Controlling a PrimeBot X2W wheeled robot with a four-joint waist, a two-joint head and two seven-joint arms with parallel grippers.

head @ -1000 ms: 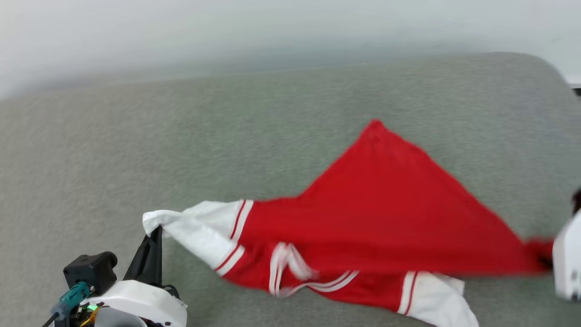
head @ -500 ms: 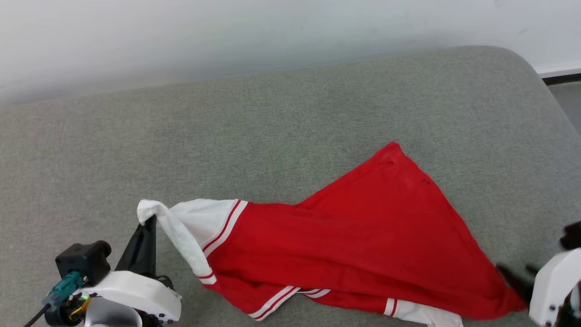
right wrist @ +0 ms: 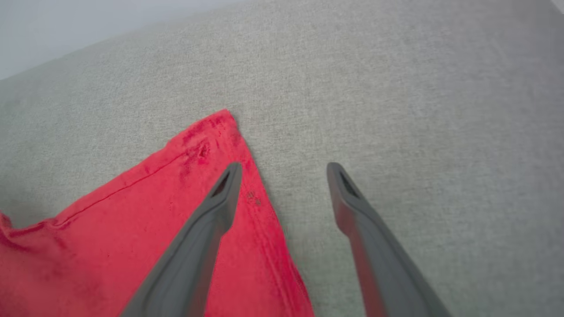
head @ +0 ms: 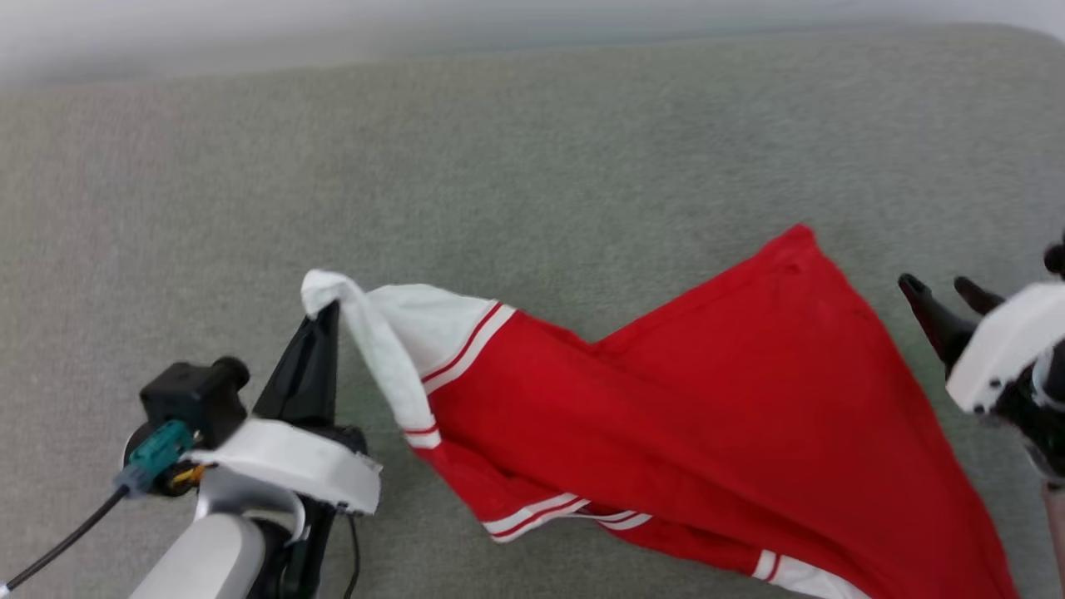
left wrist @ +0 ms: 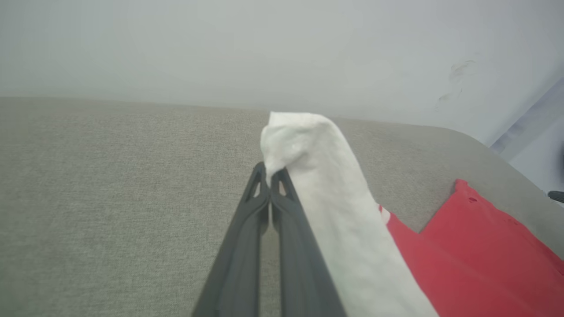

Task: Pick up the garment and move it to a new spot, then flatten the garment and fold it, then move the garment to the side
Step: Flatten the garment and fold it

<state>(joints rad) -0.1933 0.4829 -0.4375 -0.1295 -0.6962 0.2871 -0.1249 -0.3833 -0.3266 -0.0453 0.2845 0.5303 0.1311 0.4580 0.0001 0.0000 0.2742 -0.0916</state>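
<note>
The grey upholstered surface [head: 532,166] is carrying the red jersey [head: 707,416], lying rumpled across its right half. The left end effector [head: 331,309] is clenching the lifted white sleeve [head: 391,333]. The right end effector [head: 936,285] is hovering spread and empty beside the hem corner [right wrist: 220,123] (gripping there and tensioning both ends evenly should flatten it).

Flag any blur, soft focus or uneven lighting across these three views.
Head view: flat, even light; the grey upholstered surface smears at its far edge, the red jersey is fairly crisp. Left wrist view: the left gripper blurs toward the bottom edge, the white sleeve it pinches looks soft. Right wrist view: the open right gripper blurs toward the bottom edge.
</note>
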